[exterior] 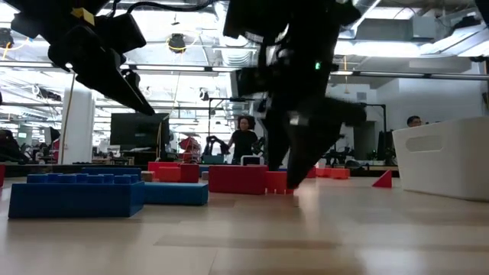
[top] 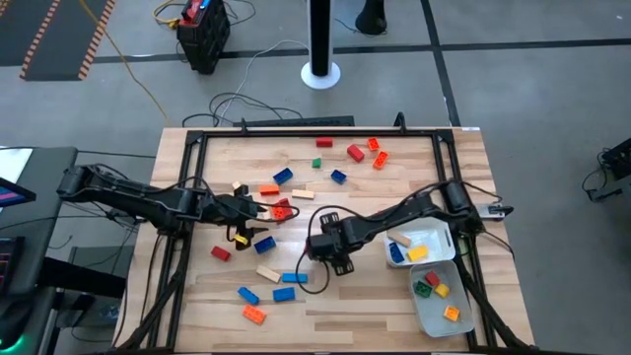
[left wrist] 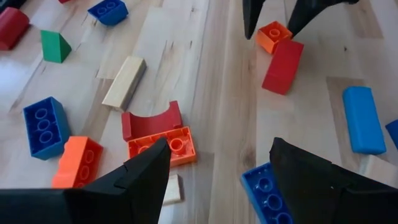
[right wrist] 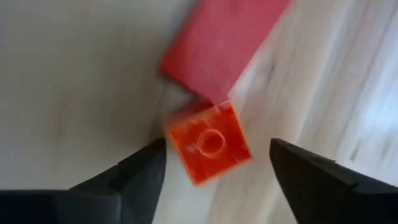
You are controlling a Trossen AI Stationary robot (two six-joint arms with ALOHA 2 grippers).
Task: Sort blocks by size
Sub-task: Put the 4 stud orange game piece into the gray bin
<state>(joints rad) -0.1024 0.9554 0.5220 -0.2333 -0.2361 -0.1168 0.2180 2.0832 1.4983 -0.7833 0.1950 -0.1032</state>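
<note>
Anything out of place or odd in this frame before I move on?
Nothing stands out. Loose blocks lie scattered on the table, as expected mid-sort, and both white trays sit upright holding a few blocks. The right gripper is open over a small orange block touching a red block; the left gripper hovers open.

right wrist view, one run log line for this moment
right end effector open over small orange block | red block touching it | left end effector open, hovering | nothing held

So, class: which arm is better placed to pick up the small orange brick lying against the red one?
The right. Its open end effector straddles the small orange brick beside the red brick. The left end effector hovers farther off.
</note>
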